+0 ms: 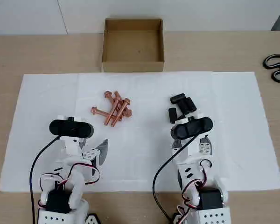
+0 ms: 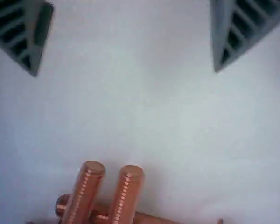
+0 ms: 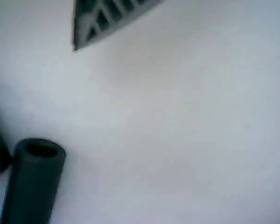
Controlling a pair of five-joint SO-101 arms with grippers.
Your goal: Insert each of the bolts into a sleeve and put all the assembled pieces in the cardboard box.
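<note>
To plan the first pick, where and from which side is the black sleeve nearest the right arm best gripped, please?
Probably across the round body of the sleeve, near its open end, from above: it lies flat on the white sheet.

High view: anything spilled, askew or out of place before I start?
Nothing much. Bolts lie heaped and sleeves clustered on the white sheet; the cardboard box sits upright. Only the scissors, off the sheet at far right, seem stray.

**Sheet and scissors on the worktop**

From my high view, I've got a white sheet [image 1: 238, 140] spread flat over the pale wooden worktop [image 1: 37, 51]. Black-handled scissors [image 1: 277, 66] lie on bare wood just beyond the sheet's far right corner.
</note>
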